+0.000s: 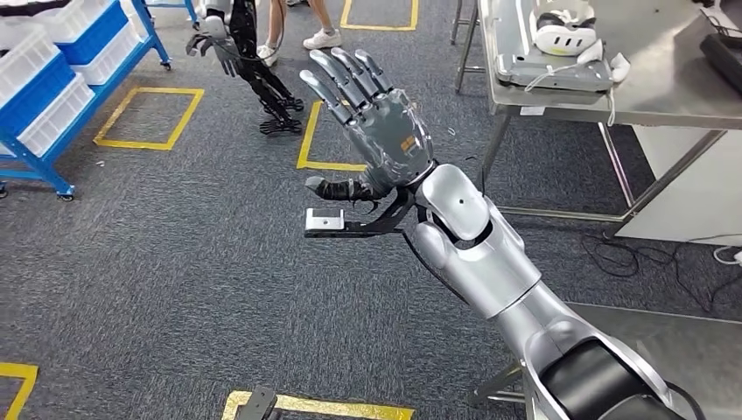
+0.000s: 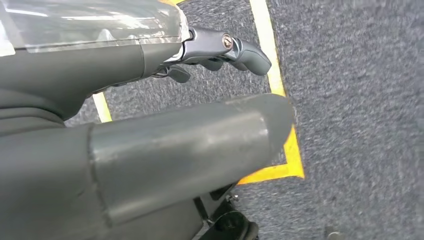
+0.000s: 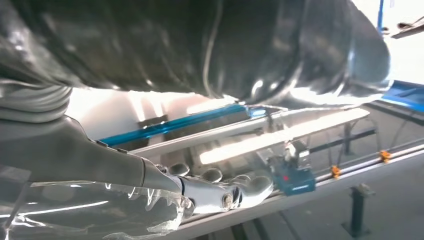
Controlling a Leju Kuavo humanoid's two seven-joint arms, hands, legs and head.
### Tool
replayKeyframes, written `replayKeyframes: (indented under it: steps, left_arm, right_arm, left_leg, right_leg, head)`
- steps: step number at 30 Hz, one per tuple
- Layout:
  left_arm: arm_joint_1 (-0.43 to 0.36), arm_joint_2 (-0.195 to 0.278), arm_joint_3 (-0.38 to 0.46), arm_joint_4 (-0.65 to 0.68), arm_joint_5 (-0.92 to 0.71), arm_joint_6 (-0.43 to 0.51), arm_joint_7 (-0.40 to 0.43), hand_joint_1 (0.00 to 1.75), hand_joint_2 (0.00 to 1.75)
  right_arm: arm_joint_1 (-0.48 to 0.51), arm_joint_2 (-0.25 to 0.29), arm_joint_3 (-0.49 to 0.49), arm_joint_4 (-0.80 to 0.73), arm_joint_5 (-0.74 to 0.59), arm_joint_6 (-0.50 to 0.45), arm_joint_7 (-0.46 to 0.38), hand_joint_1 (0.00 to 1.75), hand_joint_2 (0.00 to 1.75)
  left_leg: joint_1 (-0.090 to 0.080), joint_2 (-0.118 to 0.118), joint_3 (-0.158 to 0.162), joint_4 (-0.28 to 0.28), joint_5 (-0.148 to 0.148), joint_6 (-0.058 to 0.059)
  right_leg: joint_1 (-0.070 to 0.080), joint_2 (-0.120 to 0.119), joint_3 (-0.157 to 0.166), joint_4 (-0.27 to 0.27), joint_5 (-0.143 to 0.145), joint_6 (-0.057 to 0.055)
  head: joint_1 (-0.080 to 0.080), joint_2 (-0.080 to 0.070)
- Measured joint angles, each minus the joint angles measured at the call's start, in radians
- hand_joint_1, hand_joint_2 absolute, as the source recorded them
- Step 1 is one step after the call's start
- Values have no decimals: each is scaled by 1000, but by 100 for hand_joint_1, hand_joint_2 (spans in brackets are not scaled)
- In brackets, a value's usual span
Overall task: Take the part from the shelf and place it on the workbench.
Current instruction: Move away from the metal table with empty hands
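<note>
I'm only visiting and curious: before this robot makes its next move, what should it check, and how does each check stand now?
1. Right hand free to grasp: ok, fingers spread, nothing held.
2. Part located: cannot tell, none is identifiable.
3. Blue shelf within reach: not ok, it stands well off to the left.
4. Way ahead clear: not ok, a person's legs and another robot stand there.
5. Left hand empty: ok.

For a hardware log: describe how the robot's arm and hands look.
The right arm is glossy silver with black joint sections. The right hand is grey, with metallic segmented fingers and a small orange marking on its back. The left hand shows a thick matte grey thumb.
</note>
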Motion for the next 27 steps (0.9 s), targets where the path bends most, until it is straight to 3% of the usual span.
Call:
replayKeyframes:
  steps: [2, 3, 6, 8, 10, 11, 13, 15, 16, 17, 20, 23, 25, 27]
  left_arm:
    - [2, 0, 0, 0, 0, 1, 1, 0, 0]
    - [3, 0, 0, 0, 0, 1, 1, 0, 0]
    - [1, 0, 0, 0, 0, 3, 2, 0, 0]
    - [-1, 0, -1, 0, 0, 4, 2, 0, 0]
    - [1, 1, -1, 0, 1, 5, 3, 0, 0]
    - [2, 1, -1, 0, 1, 6, 3, 0, 0]
    - [1, 1, -1, 0, 2, 7, 4, 0, 0]
    - [-3, 1, -1, 0, 3, 8, 5, 0, 0]
    - [-5, 1, -1, 0, 3, 8, 6, 0, 0]
    - [-4, 1, -1, 0, 3, 8, 6, 0, 0]
    - [-3, 1, -1, 0, 3, 8, 8, 0, 0]
    - [-4, 1, -1, 0, 3, 8, 8, 0, 0]
    - [-4, 1, -1, 0, 3, 8, 9, 0, 0]
    - [-5, 0, -1, 0, 3, 9, 9, 0, 0]
  right_arm:
    - [1, 0, 4, 1, 0, 0, 0, 0, 0]
    - [1, 0, 6, 1, 0, 0, 0, 0, 0]
    - [0, -1, 8, 2, 0, -1, 0, 0, 0]
    - [0, -1, 8, 3, 0, -3, 0, 0, 0]
    - [0, -2, 8, 5, 1, -5, 0, 0, 0]
    - [0, -2, 8, 6, 1, -5, 0, 0, 0]
    - [-2, -2, 8, 9, 2, -8, -1, 0, 0]
    - [-1, -5, 8, 13, 2, -12, -3, 0, 0]
    - [0, -7, 8, 16, 2, -13, -3, 0, 0]
    - [1, -8, 8, 20, 2, -13, -3, 0, 0]
    - [1, -9, 8, 24, 2, -13, -3, 0, 0]
    - [0, -9, 8, 24, 2, -13, -3, 0, 0]
    - [-1, -9, 8, 24, 2, -13, -3, 0, 0]
    - [-2, -10, 8, 26, 2, -13, -4, 0, 0]
  left_leg:
    - [6, 9, -34, 62, -11, -7]
    - [8, 13, -22, 37, 11, -9]
    - [4, 60, 79, -154, 93, -4]
    - [-4, 75, 105, -207, 100, 9]
    - [-6, 54, 106, -211, 102, 24]
    - [-5, 43, 108, -216, 104, 30]
    - [-1, 24, 113, -224, 107, 44]
    - [-2, 4, 114, -223, 106, 51]
    - [-3, -9, 114, -222, 105, 52]
    - [-3, -23, 114, -220, 104, 52]
    - [-3, -48, 114, -214, 101, 52]
    - [-3, -54, 115, -213, 100, 51]
    - [-3, -65, 115, -210, 98, 49]
    - [0, -93, 109, -206, 98, 37]
  right_leg:
    - [2, -27, 3, 1, -5, 1]
    - [2, -40, 5, 2, -9, 3]
    - [5, -72, 13, 9, -24, 14]
    - [10, -90, 17, 11, -31, 25]
    - [10, -105, 21, 10, -37, 35]
    - [8, -97, 20, 16, -44, 40]
    - [1, -48, -7, 80, -84, 47]
    - [-1, -2, -75, 212, -141, 48]
    - [-1, 6, -108, 267, -155, 48]
    - [-1, 9, -128, 292, -150, 48]
    - [-1, 11, -126, 256, -97, 46]
    - [-1, 13, -114, 226, -77, 44]
    - [-2, 26, -84, 154, -36, 42]
    - [-3, 60, -47, 66, -6, 37]
  head:
    - [0, 0]
    - [0, 0]
    - [0, 0]
    - [1, 0]
    - [2, 0]
    - [2, 0]
    - [2, 0]
    - [2, 0]
    - [2, 0]
    - [2, 0]
    - [2, 0]
    - [2, 0]
    - [2, 0]
    - [2, 0]
